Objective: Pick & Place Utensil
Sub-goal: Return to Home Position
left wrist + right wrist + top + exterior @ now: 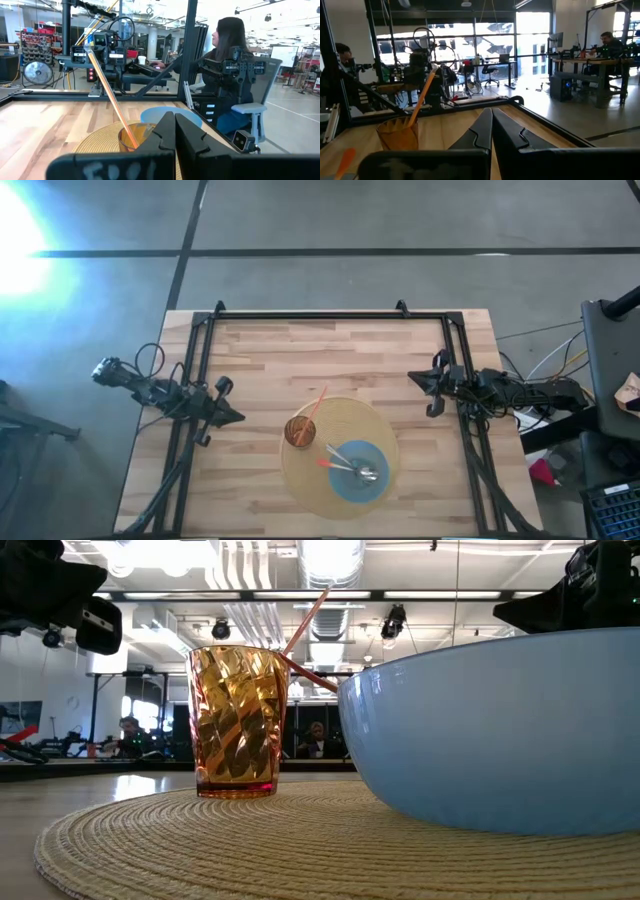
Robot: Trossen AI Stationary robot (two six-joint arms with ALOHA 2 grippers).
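An amber ribbed cup stands on a round woven placemat, with a thin orange utensil leaning out of it. Beside it a light-blue bowl holds silver utensils and an orange-handled one. In the low view the cup sits left of the bowl. My left gripper is shut at the table's left side, pointing toward the cup. My right gripper is shut at the right side, apart from the mat.
A black metal frame runs along the far edge and down both sides of the wooden table. Bare wood lies between the mat and the far rail. A person sits at a desk beyond the table.
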